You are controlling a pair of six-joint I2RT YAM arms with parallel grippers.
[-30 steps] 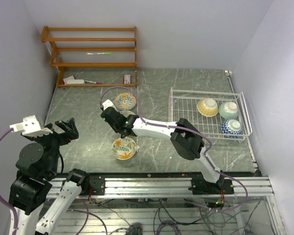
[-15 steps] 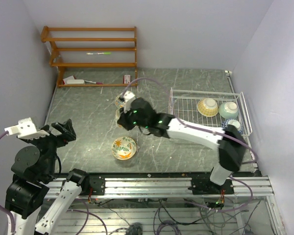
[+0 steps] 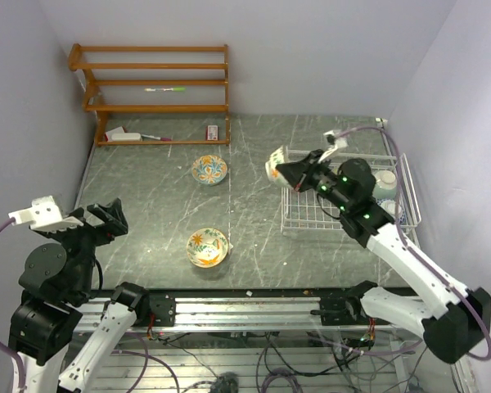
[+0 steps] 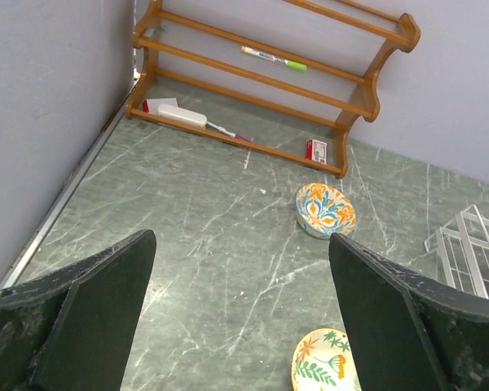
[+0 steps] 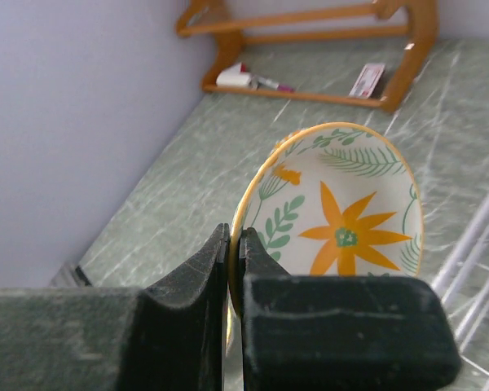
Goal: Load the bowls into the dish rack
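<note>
Grey-green marbled tabletop (image 3: 147, 205) is spreading beneath both my arms, with pale walls closing it in. I am pinching a cream floral bowl (image 5: 342, 220) by its rim with my right gripper (image 5: 234, 240), the jaws pressed tight on either side of the thin edge. The bowl is hanging tipped on its side, its orange flower and green leaves facing my wrist camera. Seen from above, it is sitting off the table at the left rim of the white wire dish rack (image 3: 311, 214). Inside that rack a mint green bowl (image 3: 387, 182) is showing partly behind my right arm. Out on the stone, a blue-and-orange bowl (image 4: 325, 209) is resting upright near the middle, and a second cream bowl (image 3: 207, 247) is lying closer to my bases, well apart from it. My left gripper (image 4: 240, 244) is hovering at the near left with its jaws spread wide, gripping nothing. Beyond, an orange-brown wooden shelf unit (image 4: 354, 102) is standing against the far wall, carrying a green marker (image 4: 273, 59).
</note>
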